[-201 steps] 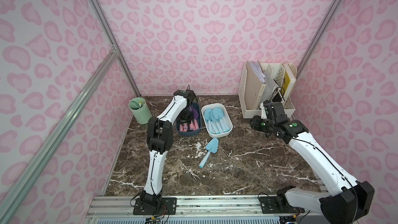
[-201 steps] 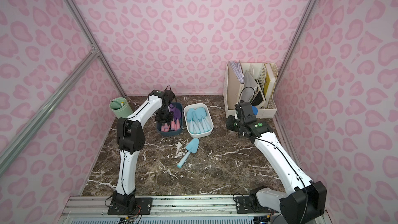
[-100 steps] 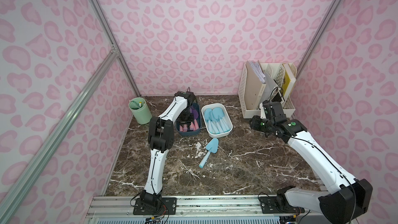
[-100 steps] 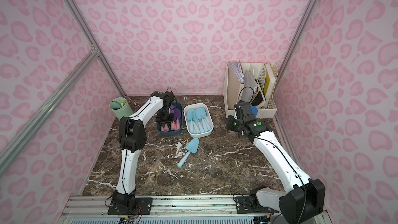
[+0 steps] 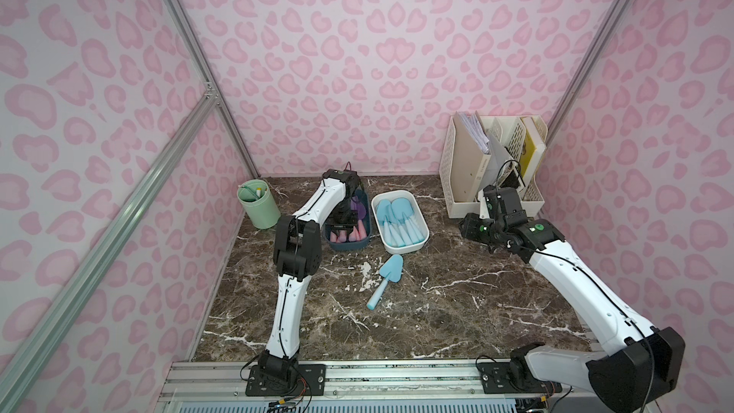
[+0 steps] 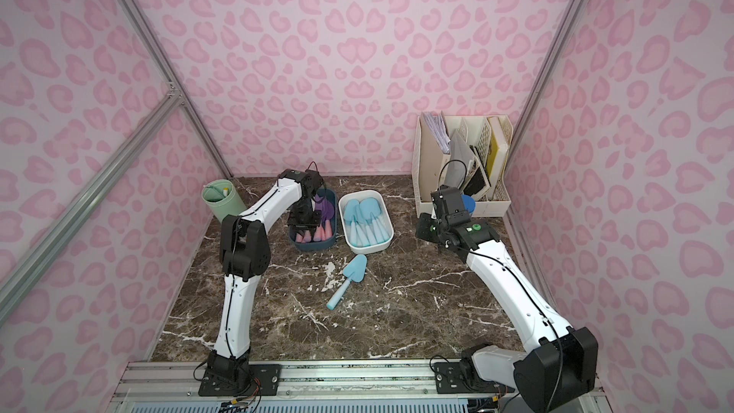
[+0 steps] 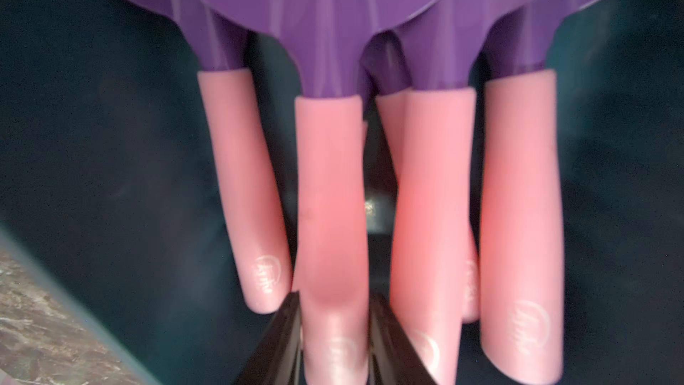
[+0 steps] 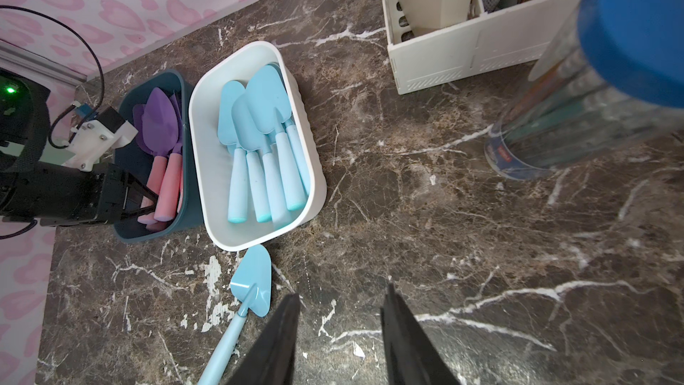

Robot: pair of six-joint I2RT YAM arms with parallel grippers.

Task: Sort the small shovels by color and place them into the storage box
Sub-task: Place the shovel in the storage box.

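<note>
Between the tips of your left pincer (image 7: 333, 303) sits the pink handle of one purple-bladed plastic shovel (image 7: 329, 187); clenched or flanked, you cannot tell. Around it, more purple shovels (image 7: 518, 198) lie in the dark blue plastic tub (image 5: 349, 247). At its three o'clock, the white oblong plastic tub (image 5: 405, 250) holds light blue shovels (image 5: 397, 220). One loose light blue plastic shovel (image 5: 391, 270) lies at that tub's six o'clock, seemingly the last. Your right pincer (image 8: 340, 292) hangs released.

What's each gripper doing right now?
Left gripper: jaws flank a pink shovel handle; grip cannot be told.
Right gripper: open, empty.
</note>
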